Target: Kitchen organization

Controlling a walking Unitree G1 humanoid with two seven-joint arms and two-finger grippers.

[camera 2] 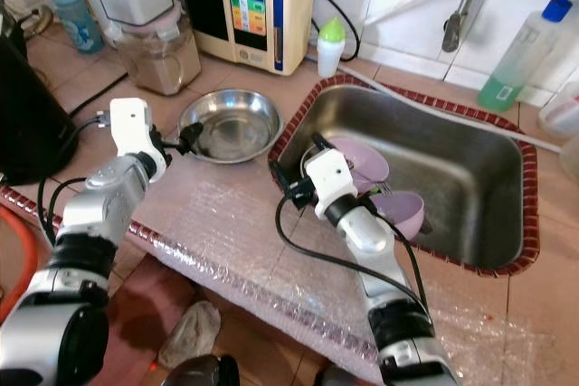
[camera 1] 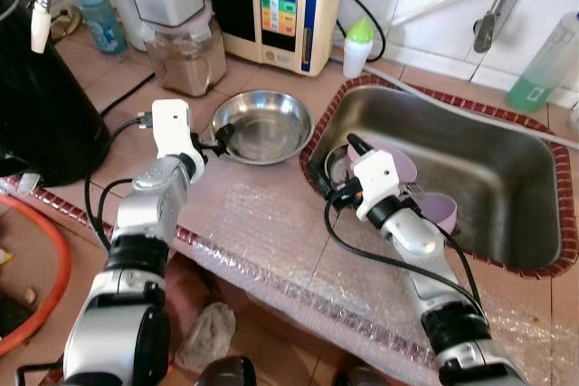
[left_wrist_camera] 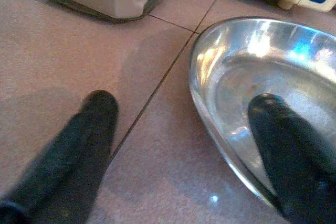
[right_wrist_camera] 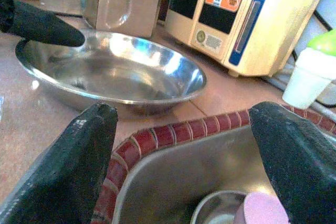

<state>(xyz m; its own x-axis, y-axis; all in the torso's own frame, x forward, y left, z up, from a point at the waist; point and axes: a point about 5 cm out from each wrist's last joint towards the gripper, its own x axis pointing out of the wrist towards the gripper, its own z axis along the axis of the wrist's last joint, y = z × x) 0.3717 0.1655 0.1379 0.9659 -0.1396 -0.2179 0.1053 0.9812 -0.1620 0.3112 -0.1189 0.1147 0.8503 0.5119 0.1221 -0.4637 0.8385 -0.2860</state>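
Straddling the near rim of the steel bowl [camera 1: 262,126], the left hand [left_wrist_camera: 184,150] is spread wide, one black finger [left_wrist_camera: 289,156] inside the bowl and the other held above the tiled bench [camera 1: 118,79] just outside it; nothing is pinched between them. The bowl sits on the bench between a blender jug [camera 1: 185,56] and the red-tiled edge of the sink [camera 1: 507,115], with a cream water machine [camera 1: 280,6] standing behind it.

Over the sink's left edge, the right hand [right_wrist_camera: 184,145] also stands wide apart and holds nothing, pointing toward the bowl from above the basin. Down in the sink lie two lilac plastic bowls [camera 1: 398,167], a fork [camera 1: 413,191] and a small steel cup [right_wrist_camera: 220,211]. A small white bottle with a green cap [camera 1: 358,44] stands on the bench behind the sink, and a clear bottle of green liquid [camera 1: 543,65] stands at the far right. Bubble wrap [camera 1: 271,232] covers the front part of the bench.
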